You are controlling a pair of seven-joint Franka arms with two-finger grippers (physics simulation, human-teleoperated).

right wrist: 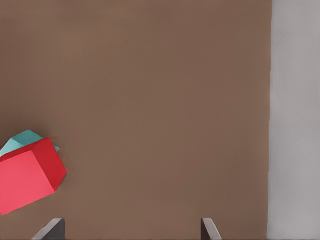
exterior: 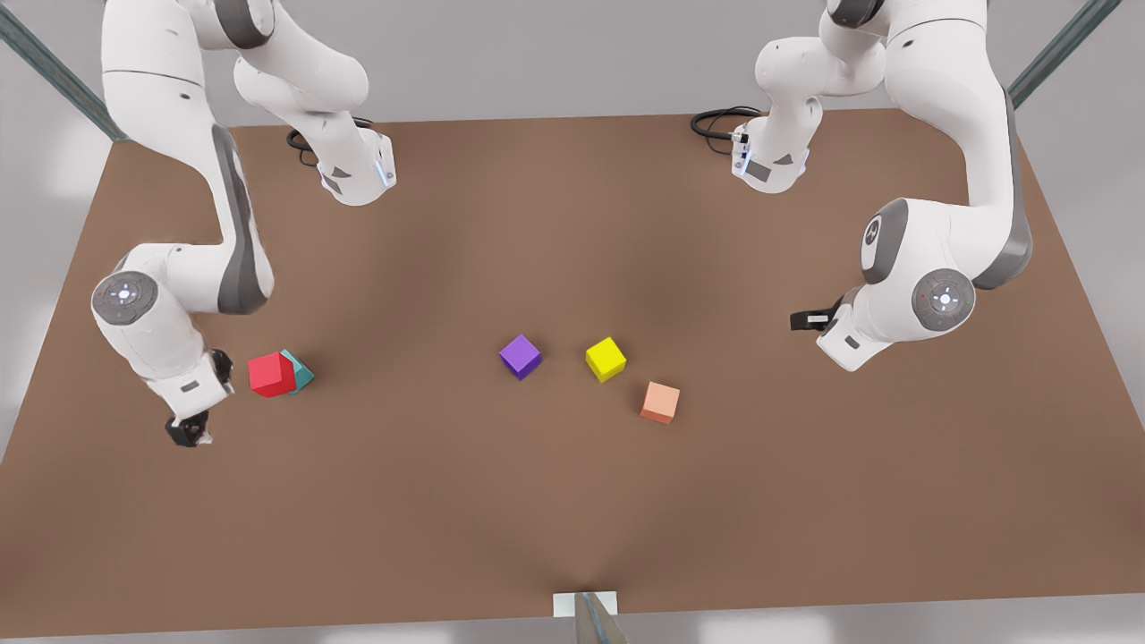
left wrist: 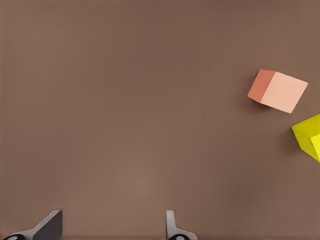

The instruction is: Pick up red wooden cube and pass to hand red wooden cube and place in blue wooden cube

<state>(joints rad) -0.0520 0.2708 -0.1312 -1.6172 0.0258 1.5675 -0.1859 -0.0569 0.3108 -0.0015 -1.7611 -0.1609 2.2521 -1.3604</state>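
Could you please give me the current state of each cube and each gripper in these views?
red wooden cube: resting on top of the blue wooden cube, released.
blue wooden cube: on the table, under the red one.
purple cube: on the table, untouched.
yellow cube: on the table, untouched.
salmon cube: on the table, untouched.
right gripper: open, empty, beside the stack.
left gripper: open, empty, waiting.

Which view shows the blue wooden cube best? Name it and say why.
The front view: the blue wooden cube sits under the red wooden cube, its teal side peeking out on the front view's right. The right wrist view shows a smaller teal sliver behind the red cube.
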